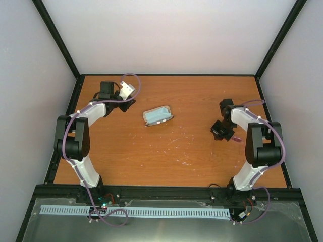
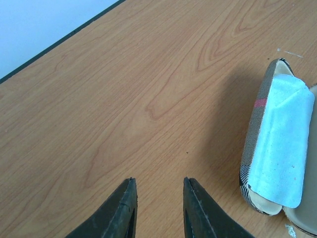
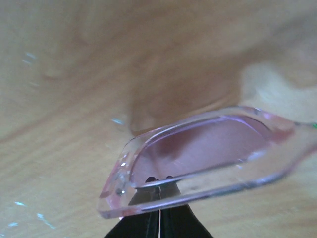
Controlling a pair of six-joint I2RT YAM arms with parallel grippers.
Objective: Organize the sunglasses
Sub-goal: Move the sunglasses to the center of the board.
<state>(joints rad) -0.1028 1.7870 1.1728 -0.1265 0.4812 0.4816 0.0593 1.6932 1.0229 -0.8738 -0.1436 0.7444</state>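
The sunglasses (image 3: 208, 148), pink translucent frame with pink-purple lenses, fill the right wrist view just above the table. My right gripper (image 3: 159, 182) is shut on their lower rim. From above, the right gripper (image 1: 222, 132) hangs at the right side of the table with the sunglasses (image 1: 235, 137) sticking out beside it. My left gripper (image 2: 159, 181) is open with only bare wood between its fingers. It hovers at the far left (image 1: 126, 101), left of the case and apart from it.
An open brown striped case (image 1: 159, 116) lies mid-table with a light blue cloth (image 2: 280, 148) laid in it; its striped wall (image 2: 255, 144) shows at the right of the left wrist view. Black frame rails edge the table (image 1: 166, 156).
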